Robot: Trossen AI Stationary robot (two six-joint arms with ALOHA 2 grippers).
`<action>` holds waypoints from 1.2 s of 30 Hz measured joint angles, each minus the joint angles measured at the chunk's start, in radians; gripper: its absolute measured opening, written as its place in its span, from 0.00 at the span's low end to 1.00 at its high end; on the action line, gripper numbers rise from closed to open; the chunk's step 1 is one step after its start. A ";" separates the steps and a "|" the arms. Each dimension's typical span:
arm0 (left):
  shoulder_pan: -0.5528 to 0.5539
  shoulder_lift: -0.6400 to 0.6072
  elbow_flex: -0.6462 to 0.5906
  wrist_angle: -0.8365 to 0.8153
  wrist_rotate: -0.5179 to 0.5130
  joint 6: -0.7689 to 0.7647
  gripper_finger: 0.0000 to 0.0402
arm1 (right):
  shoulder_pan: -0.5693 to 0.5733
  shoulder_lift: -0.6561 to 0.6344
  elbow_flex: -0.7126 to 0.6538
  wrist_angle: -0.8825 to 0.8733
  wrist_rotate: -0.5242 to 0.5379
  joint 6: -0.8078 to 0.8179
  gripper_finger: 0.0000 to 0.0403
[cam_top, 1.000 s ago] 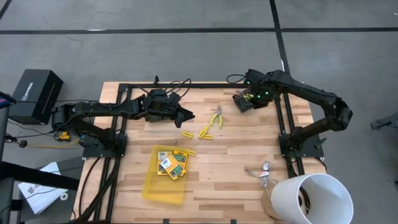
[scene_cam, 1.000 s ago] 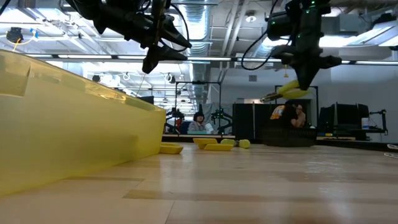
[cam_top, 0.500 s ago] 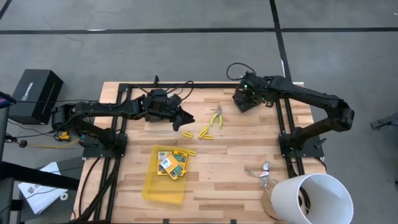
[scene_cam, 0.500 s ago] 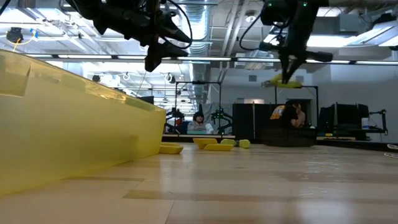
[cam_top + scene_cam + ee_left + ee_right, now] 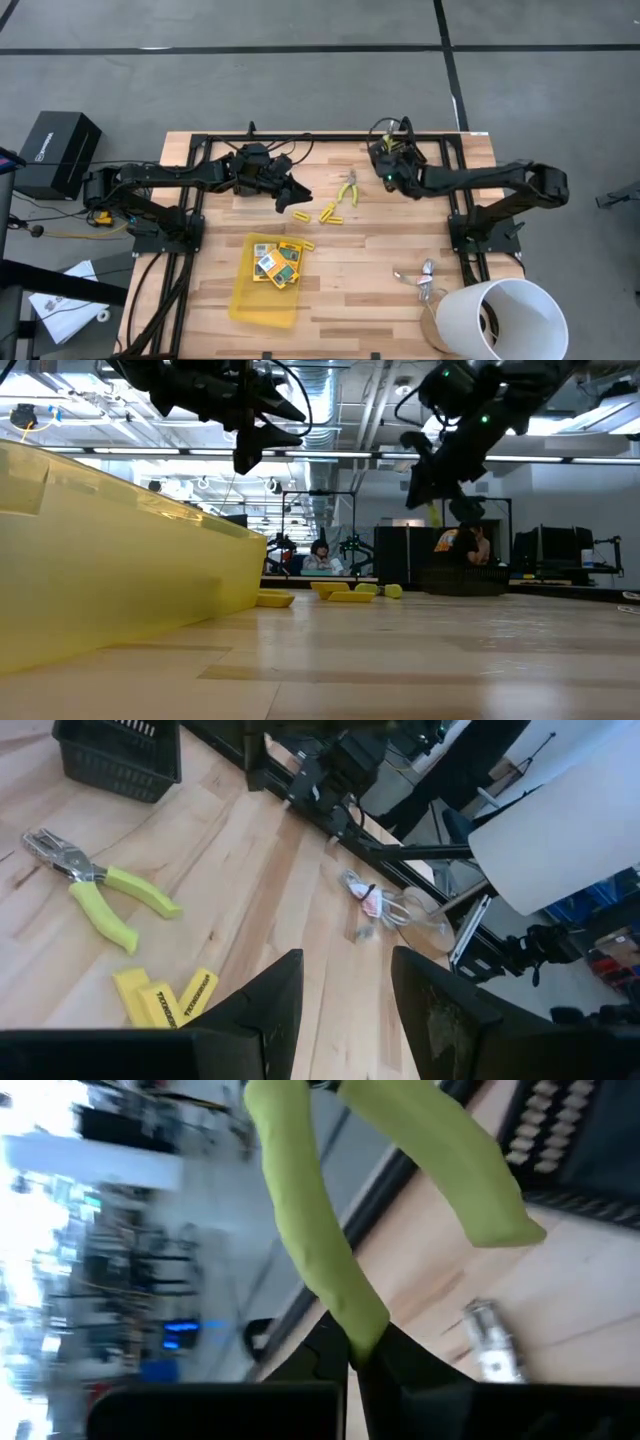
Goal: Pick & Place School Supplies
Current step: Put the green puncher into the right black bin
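**Right arm carries a handled tool in the air; left arm waits over the sticks**

Our left gripper (image 5: 297, 188) hovers above the table with its fingers (image 5: 268, 1010) parted and nothing between them, the arm stretched low from the left edge toward the middle. Just right of it lie the yellow sticks (image 5: 327, 213), and beyond them a scissor-like tool (image 5: 347, 188) rests flat on the wood. Nearer us, the yellow tray (image 5: 262, 300) already holds several printed boxes (image 5: 276, 262).

Further right, our right gripper (image 5: 387, 166) is clamped fully shut on a second scissor-like tool; the right wrist view shows its yellow-green handles (image 5: 330, 1260) pinched at one end only and hanging free. The arm reaches in from the right side, forearm low, wrist turned toward the centre, near the dark basket (image 5: 118, 758) at the far edge.

We judge the main risk to be that thin grip: a fast swing could let the tool pivot or slip out. The two wrists are also close across the centre, so crossing toward the tray could bring them together.
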State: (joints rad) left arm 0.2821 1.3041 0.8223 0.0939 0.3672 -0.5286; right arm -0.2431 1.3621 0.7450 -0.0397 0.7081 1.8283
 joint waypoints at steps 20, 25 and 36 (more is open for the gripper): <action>0.005 0.000 0.000 -0.001 0.003 -0.115 0.37 | -0.051 0.001 -0.192 0.323 0.104 0.140 0.00; 0.005 0.000 0.000 -0.001 0.016 -0.113 0.37 | -0.061 0.015 -0.202 0.345 0.145 0.178 0.00; 0.005 0.000 0.000 -0.007 0.116 -0.106 0.37 | -0.006 0.418 -0.088 0.818 0.229 0.238 0.00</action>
State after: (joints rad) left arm 0.2874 1.3041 0.8223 0.0869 0.4827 -0.6346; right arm -0.2488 1.7801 0.6573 0.7786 0.9370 2.0664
